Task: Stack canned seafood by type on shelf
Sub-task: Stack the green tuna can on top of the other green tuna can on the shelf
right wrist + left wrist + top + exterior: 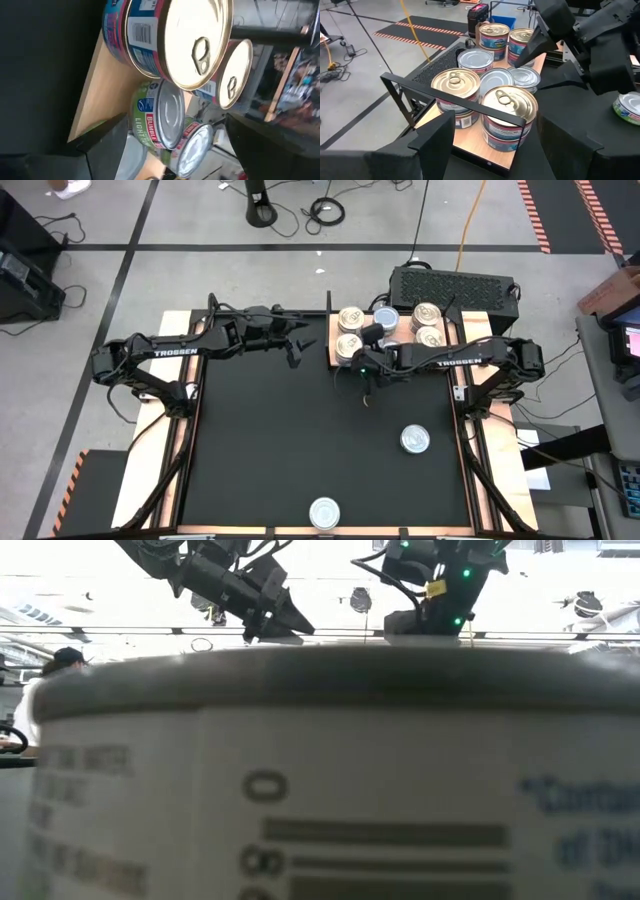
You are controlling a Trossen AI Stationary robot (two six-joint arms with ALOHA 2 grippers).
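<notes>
At the twelve o'clock edge of the black table (300, 430), slightly toward one o'clock, sits the shelf (470, 142), a light wooden board carrying the sorted canned seafood. From my overhead view I count gold-topped tins (350, 320) stacked at its left and right ends, with silver-topped tins (386, 317) clustered between them. The grouping looks deliberate: like beside like, which is what the task asks for.

My right gripper (367, 380) reaches across from the three o'clock side and hangs over the board's near edge, tilted toward the tins. Its fingers are spread wide and hold nothing. Its wrist camera looks past those fingers at a stack of two gold-lidded cans (170, 40) and a green-labelled silver can (162, 120) lying side by side on the board.

My left gripper (297, 350) comes from the nine o'clock side and hovers near the board's left end, well clear of the tins. Its fingers also stand apart and empty.

Two silver tins wait off the board: one (415, 440) on the mat toward four o'clock, another (324, 513) at the six o'clock edge, so close to the low camera that it fills that view. I judge the job mostly done, with these two strays left to fetch. The right arm seems better placed for the four o'clock tin.
</notes>
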